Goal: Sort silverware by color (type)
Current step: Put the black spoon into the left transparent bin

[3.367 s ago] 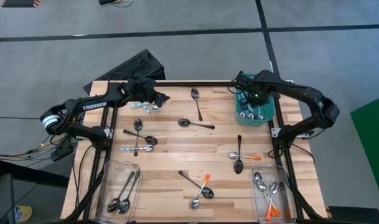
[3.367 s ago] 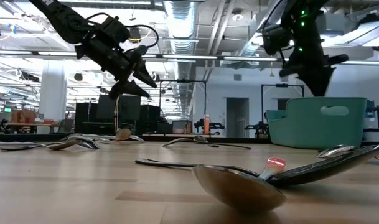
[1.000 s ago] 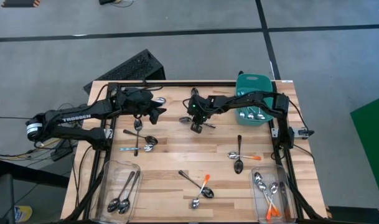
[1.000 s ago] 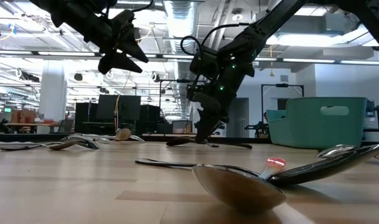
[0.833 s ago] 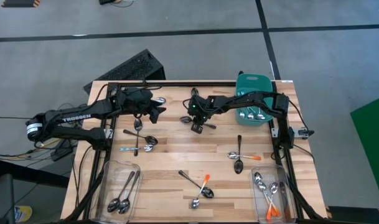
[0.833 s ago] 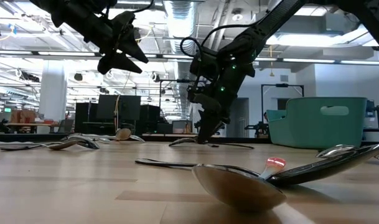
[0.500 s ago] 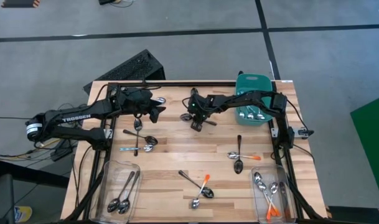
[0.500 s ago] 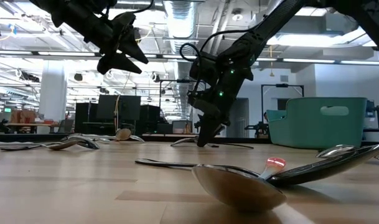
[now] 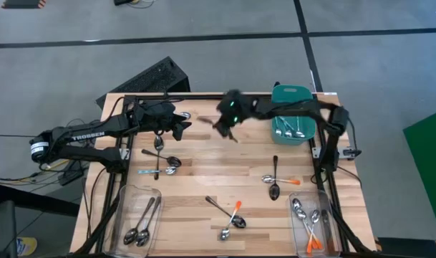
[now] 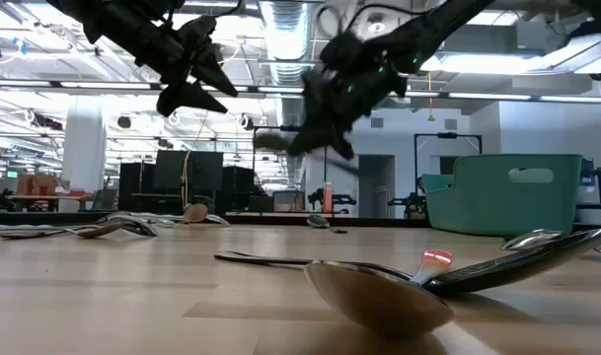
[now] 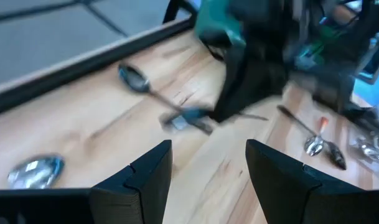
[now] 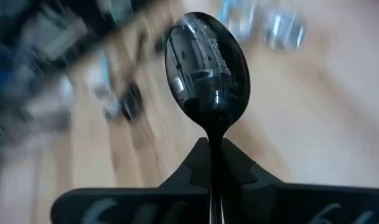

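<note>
My right gripper [image 9: 221,125] hangs above the far middle of the table, shut on a plain dark metal spoon [image 12: 206,62]; in the low view that spoon [image 10: 272,140] is well above the wood. My left gripper [image 9: 182,125] waits open in the air at the far left, its fingers [image 11: 149,180] with nothing between them. More silverware lies flat on the table: a spoon with a light blue handle [image 9: 154,170] at the left, spoons with orange handles [image 9: 286,180] at the right and near the front [image 9: 236,209], and a dark one [image 11: 134,78] at the far edge. My right gripper pinches the spoon's neck [image 12: 212,144], just behind the bowl, between its two fingers. The bowl sticks out ahead of the fingertips and the handle runs back between them. The fingers slant down from the table's right side. The spoon is lifted clear of the table.
A teal tub [image 9: 293,97] with spoons in it stands at the far right corner. Clear bins with spoons sit at the near left [image 9: 139,222] and near right [image 9: 312,228]. Bare wood lies in the table's middle.
My right gripper has risen from the table's far middle with the dark spoon and has rolled as it went. The spoon, which lay on the wood, is now lifted clear.
</note>
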Action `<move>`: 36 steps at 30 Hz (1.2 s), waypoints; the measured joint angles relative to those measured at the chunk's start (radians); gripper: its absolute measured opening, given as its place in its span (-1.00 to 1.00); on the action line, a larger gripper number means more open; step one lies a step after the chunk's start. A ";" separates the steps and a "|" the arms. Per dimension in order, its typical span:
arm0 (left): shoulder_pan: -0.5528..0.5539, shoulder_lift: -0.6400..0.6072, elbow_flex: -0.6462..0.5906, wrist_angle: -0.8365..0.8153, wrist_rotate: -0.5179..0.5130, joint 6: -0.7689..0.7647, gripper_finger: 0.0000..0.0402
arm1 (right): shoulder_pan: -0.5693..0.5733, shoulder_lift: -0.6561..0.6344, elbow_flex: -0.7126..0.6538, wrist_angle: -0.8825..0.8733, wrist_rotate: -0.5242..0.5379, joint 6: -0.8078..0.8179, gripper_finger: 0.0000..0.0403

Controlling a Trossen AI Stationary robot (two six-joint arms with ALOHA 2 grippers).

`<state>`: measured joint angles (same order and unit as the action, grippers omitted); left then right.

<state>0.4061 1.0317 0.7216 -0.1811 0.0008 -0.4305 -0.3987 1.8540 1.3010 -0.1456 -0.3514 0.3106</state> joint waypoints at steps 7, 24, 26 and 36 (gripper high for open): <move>0.006 0.000 0.000 0.196 0.022 0.089 -0.04 | -0.055 -0.119 -0.002 0.265 -0.238 0.085 -0.90; 0.058 0.002 0.000 0.694 0.280 0.320 -0.04 | -0.041 -0.140 -0.001 0.745 -0.520 0.423 -0.90; 0.058 0.002 0.000 0.716 0.318 0.320 -0.04 | -0.037 -0.140 -0.001 0.741 -0.522 0.423 -0.90; 0.058 0.136 0.060 0.827 0.415 0.225 -0.06 | -0.020 -0.140 -0.001 0.733 -0.535 0.423 -0.90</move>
<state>0.4641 1.1681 0.7816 0.6456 0.4154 -0.2050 -0.4190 1.7138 1.3003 0.5873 -0.8860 0.7338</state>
